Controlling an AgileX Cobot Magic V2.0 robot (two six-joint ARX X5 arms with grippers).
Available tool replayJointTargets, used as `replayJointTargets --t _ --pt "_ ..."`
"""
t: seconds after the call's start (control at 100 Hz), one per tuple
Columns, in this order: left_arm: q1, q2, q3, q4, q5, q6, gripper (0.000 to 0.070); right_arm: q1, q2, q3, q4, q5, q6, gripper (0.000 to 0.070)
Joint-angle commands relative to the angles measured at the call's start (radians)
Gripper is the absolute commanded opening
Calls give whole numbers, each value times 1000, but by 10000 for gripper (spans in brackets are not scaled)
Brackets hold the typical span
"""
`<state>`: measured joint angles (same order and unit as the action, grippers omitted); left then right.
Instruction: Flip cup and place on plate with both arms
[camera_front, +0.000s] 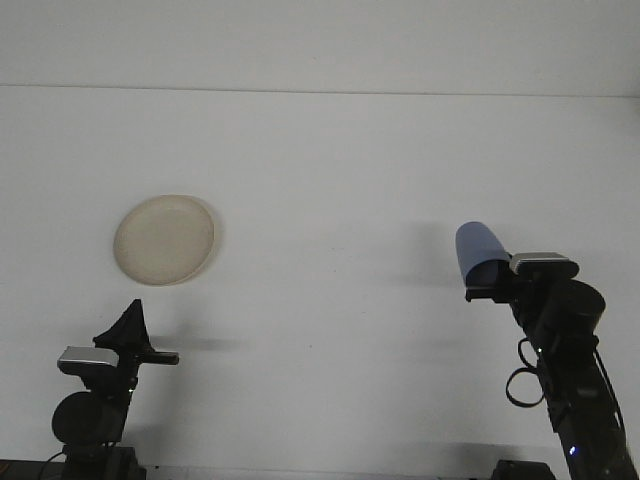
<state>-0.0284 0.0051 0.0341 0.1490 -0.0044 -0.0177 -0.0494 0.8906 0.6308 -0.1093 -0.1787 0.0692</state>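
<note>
A blue cup (479, 251) hangs above the white table at the right, tilted with its closed end up and to the left. My right gripper (487, 282) is shut on the cup's lower end, and its shadow lies on the table behind. A cream plate (164, 239) lies flat at the left of the table, with nothing on it. My left gripper (137, 333) rests low at the front left, below the plate and well apart from it; its black fingers overlap from this angle.
The white table (330, 180) runs back to a pale wall. Both arm bases stand at the front edge, left and right.
</note>
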Motion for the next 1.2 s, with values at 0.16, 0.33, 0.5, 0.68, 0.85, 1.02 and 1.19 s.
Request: replayJointTargets --t 0.16,0.33,0.5,0.68,0.85,1.02,1.19 --pt "1 -2 -20 10 2 -1 11 127 -92 169 -399 40 97 4" --pt "1 -2 -20 10 2 -1 11 254 -62 328 -619 56 185 4" --pt "1 -2 -20 10 2 -1 11 392 34 485 -747 55 266 4" --pt "1 -2 -20 10 2 -1 11 526 210 650 -886 67 287 4" --pt "1 -2 -20 10 2 -1 11 635 411 795 -1008 143 276 6" --pt "1 -2 -20 10 2 -1 12 703 575 898 -1050 153 246 7" --pt "1 -2 -20 10 2 -1 12 756 701 966 -1083 153 219 7"
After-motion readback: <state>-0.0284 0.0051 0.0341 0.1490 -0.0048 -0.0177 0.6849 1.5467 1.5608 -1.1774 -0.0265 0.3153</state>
